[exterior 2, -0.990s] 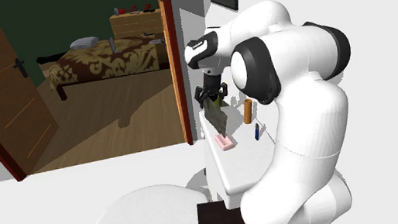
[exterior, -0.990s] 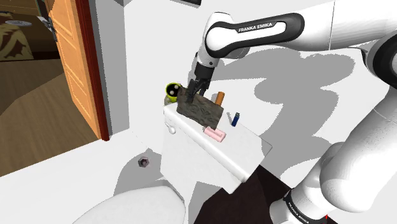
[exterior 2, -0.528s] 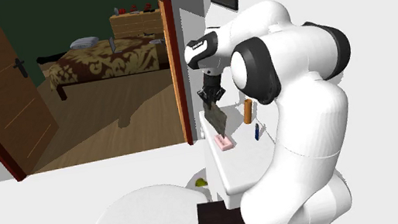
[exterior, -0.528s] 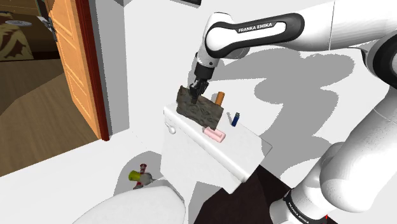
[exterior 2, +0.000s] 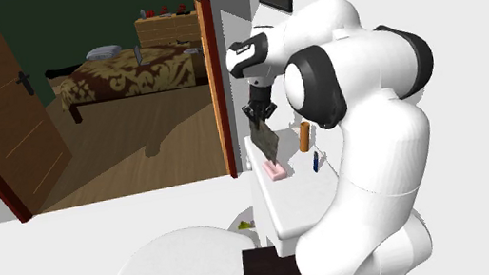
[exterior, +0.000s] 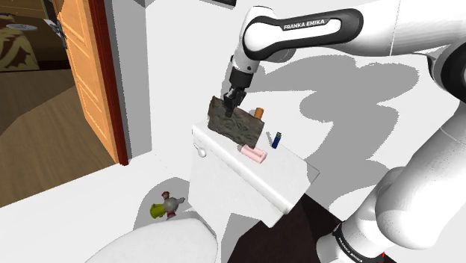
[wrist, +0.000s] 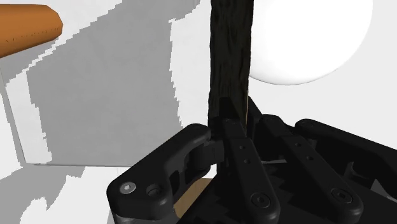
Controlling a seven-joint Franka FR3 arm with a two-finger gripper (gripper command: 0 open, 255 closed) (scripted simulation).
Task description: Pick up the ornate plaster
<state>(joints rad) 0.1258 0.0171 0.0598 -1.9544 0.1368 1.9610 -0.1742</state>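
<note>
Wrist view: gripper (wrist: pixel 230 129) fingers clasp the dark mottled plaster (wrist: pixel 229 51) edgewise.

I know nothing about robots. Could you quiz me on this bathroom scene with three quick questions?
1. True or false: the gripper is shut on the dark mottled slab.
2. Which lies on the toilet tank near the slab? A) pink bar B) green bottle C) white cup
3. Fill in: the small yellow-green and red object lies on the ____ beside the toilet lid.
Key: 1 true; 2 A; 3 floor.
</note>
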